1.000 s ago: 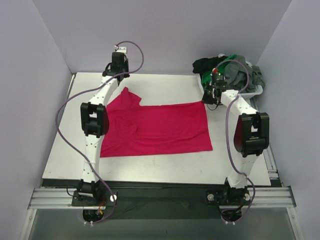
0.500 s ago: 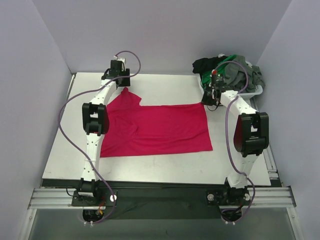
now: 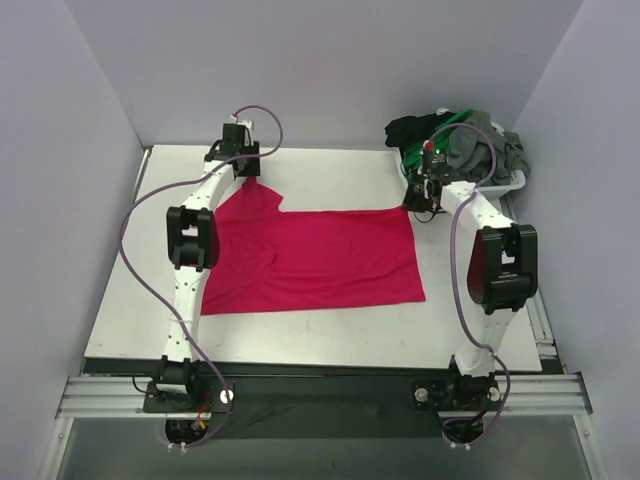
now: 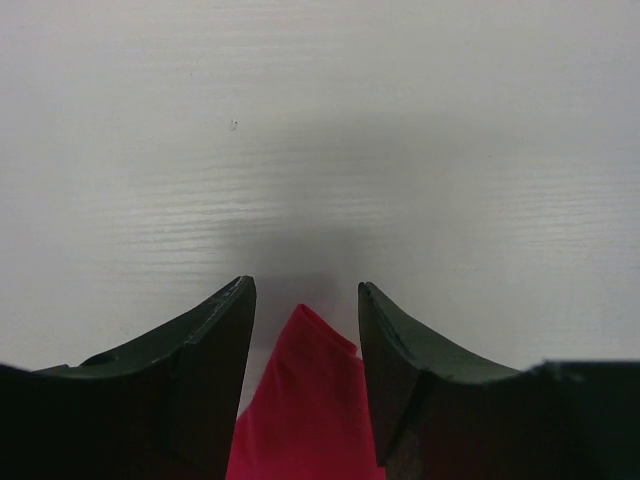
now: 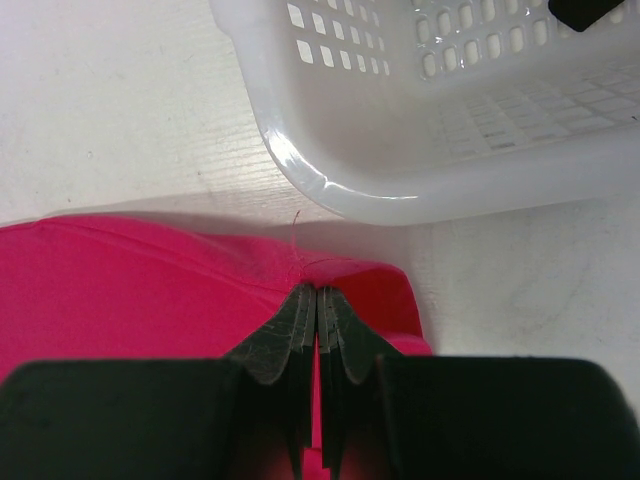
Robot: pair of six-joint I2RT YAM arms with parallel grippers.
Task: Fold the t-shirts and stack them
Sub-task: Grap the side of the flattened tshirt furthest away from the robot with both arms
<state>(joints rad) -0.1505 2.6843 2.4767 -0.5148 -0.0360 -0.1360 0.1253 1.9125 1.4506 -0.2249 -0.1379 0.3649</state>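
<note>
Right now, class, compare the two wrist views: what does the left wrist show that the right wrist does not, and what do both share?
Left wrist only: the left gripper, fingers apart, either side of a narrow tip of the crimson t-shirt. Right wrist only: the white plastic basket, its corner in view, and the right gripper shut on the shirt's corner. Both: the crimson t-shirt on the pale table.

One crimson t-shirt [image 3: 320, 255], one green t-shirt [image 3: 457, 119], one grey t-shirt [image 3: 485, 150], one black t-shirt [image 3: 405, 128], one white basket [image 5: 400, 195].

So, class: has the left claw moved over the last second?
Yes. In the top view the left claw dropped from above the table's far edge to level with it.
</note>
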